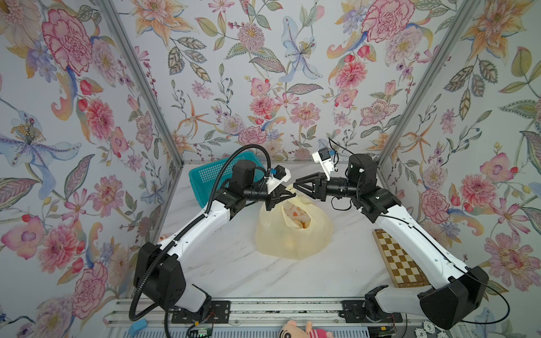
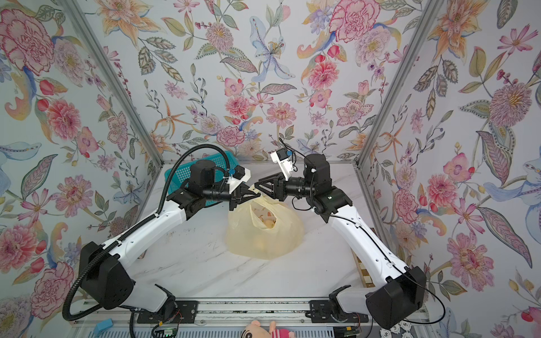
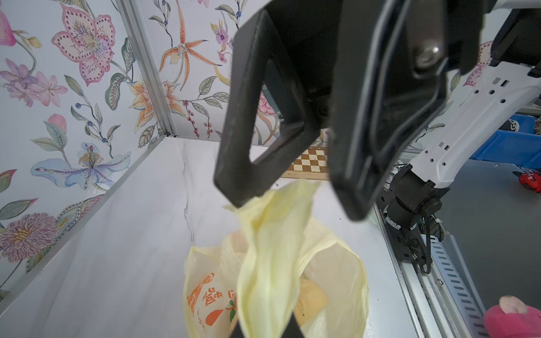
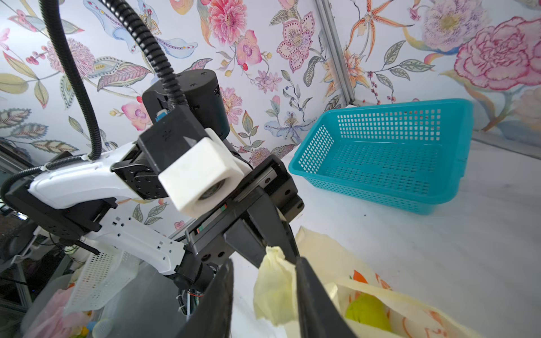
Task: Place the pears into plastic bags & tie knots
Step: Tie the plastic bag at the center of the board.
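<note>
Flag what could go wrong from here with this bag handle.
1. The right gripper has its fingers open astride the handle strip that the left gripper pinches; closing off-centre may miss the thin film.
2. Both grippers sit nearly tip to tip, so they might collide.
3. The bag gapes, a pear showing; a hard pull could tip it.

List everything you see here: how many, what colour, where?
plastic bag: one, pale yellow, orange print, table middle
pears: number hidden; one yellow-green, one cream showing, inside bag
basket: one, teal, far left corner
chessboard: one, brown and cream, table's right edge
plush toy: one, pink, beyond near edge
block: one, blue, near left, off table
table: one, white marble
left gripper: one, black, shut on bag's handle
right gripper: one, black, open around handle tip
</note>
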Available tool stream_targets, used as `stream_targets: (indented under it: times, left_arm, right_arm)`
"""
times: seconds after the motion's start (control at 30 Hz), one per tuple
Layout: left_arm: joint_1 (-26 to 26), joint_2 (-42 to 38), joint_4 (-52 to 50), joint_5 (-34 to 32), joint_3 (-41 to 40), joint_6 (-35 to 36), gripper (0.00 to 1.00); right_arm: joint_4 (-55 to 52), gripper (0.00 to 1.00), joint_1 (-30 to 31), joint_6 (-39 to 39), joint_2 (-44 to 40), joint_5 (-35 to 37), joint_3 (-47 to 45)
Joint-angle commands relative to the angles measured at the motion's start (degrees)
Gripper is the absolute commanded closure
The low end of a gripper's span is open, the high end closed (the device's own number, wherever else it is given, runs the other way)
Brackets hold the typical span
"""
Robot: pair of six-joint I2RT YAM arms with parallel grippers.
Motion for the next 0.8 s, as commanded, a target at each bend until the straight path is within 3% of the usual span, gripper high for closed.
stream_targets:
  times: [0.0,0.07,0.13,0.23,0.4,0.57,0.77]
  left_arm:
    - [-0.3,-1.6,1.2,0.5,-0.4,-1.2,0.98]
    - [-0.2,-1.8,1.4,0.6,-0.3,-1.4,0.98]
    - [-0.3,-1.9,1.7,0.8,-0.3,-1.6,0.98]
    - [-0.3,-2.0,2.0,1.3,-0.1,-2.0,0.98]
    - [-0.3,-2.2,2.7,1.1,-0.5,-2.5,0.98]
    - [-0.4,-2.5,3.1,0.8,-0.6,-2.8,0.97]
    - [-0.3,-2.8,4.3,0.5,-3.1,-3.0,0.88]
  right_arm:
    - [0.2,0.74,0.6,2.0,-0.2,-0.7,-0.7]
    - [-0.1,0.73,0.9,1.8,-0.3,-0.5,-0.5]
    - [-0.6,0.58,1.1,1.7,-0.1,0.4,-0.1]
    - [-2.0,0.58,1.3,1.5,0.4,2.6,0.6]
    - [-2.6,0.69,1.5,1.3,0.4,4.2,0.7]
    - [-3.4,0.98,1.6,1.2,0.1,5.9,1.2]
    - [-3.6,1.00,1.5,1.2,-3.2,10.4,2.5]
